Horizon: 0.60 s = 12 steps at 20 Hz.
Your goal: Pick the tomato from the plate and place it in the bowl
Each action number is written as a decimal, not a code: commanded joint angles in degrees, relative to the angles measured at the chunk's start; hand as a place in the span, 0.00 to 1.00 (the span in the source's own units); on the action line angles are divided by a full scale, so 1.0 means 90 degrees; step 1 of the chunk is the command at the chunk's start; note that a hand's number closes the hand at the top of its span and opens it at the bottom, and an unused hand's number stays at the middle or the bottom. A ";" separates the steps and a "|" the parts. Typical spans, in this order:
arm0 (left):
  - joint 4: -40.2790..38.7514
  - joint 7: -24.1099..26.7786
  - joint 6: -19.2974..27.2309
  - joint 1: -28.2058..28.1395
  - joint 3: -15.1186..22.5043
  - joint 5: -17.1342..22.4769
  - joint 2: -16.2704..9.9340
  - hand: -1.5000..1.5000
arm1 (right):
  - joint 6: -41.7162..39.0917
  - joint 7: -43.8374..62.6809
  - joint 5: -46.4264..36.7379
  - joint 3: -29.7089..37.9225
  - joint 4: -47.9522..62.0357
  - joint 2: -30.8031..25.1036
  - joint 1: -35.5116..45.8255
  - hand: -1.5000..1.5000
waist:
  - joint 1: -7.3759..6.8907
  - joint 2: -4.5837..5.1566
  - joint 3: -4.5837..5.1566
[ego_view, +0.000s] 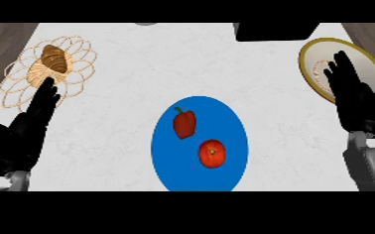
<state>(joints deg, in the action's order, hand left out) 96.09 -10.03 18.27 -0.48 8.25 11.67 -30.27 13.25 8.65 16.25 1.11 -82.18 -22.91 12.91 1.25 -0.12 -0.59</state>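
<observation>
1. Left hand – seen at the view's left edge, fingers straight and lying together, nothing held. Fingertips overlap the near rim of item 2. Judged to be resting, not engaged in the task.
2. Wire basket – gold, open weave, far left of counter. A croissant is held inside. Not part of the task; likely a distractor.
3. Counter – pale, speckled top; all items are set on it.
4. Blue plate – centre, near edge. Two items carried on it, apart from each other.
5. Red pepper – on plate, upper left of centre, stem pointing away. Not wanted; to be avoided during pickup.
6. Tomato – task obj., on plate, nearer and to the right of the pepper, untouched. Pick not yet begun.
7. Dark box – at far edge, right of centre; cut off by the view, identity not determined.
8. Bowl – cream w/ gold rim, far right; destination. Nothing is seen in it, though it is partly hidden by item 9.
9. Right hand – at right edge, over the bowl's near side, fingers straight and slightly spread, nothing held. Judged the likelier hand for the pick, since tomato and bowl both lie on its side.
</observation>
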 commanded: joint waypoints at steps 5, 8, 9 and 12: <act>0.0201 0.0553 -0.0164 0.0937 -0.0358 0.0245 0.0127 0.50 | -0.1302 -0.0404 0.0204 -0.2436 -0.1330 0.1746 0.1072 0.00 | -0.0667 -0.0028 0.0083; 0.0067 0.0648 -0.0074 0.0928 -0.0537 0.0375 0.0246 0.50 | -0.0189 -0.0688 -0.2238 -0.3044 -0.1619 0.0989 0.1241 0.00 | -0.0221 -0.0179 0.0159; -0.0046 0.0812 -0.0052 0.0898 -0.0550 0.0384 0.0364 0.50 | 0.0513 -0.0859 -0.2495 -0.3246 -0.1774 0.1607 0.0955 0.00 | -0.0081 -0.0121 0.0124; -0.0211 0.0849 -0.0255 0.0960 -0.0927 0.0726 0.0257 0.50 | 0.1080 -0.1141 -0.3667 -0.4507 -0.1959 0.2008 0.0430 0.00 | -0.0029 -0.0103 0.0107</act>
<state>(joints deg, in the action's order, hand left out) 95.96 -3.85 17.07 7.14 2.85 15.63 -28.12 15.95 1.31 -4.35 -28.52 -96.95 -8.96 19.56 -0.33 -1.19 0.46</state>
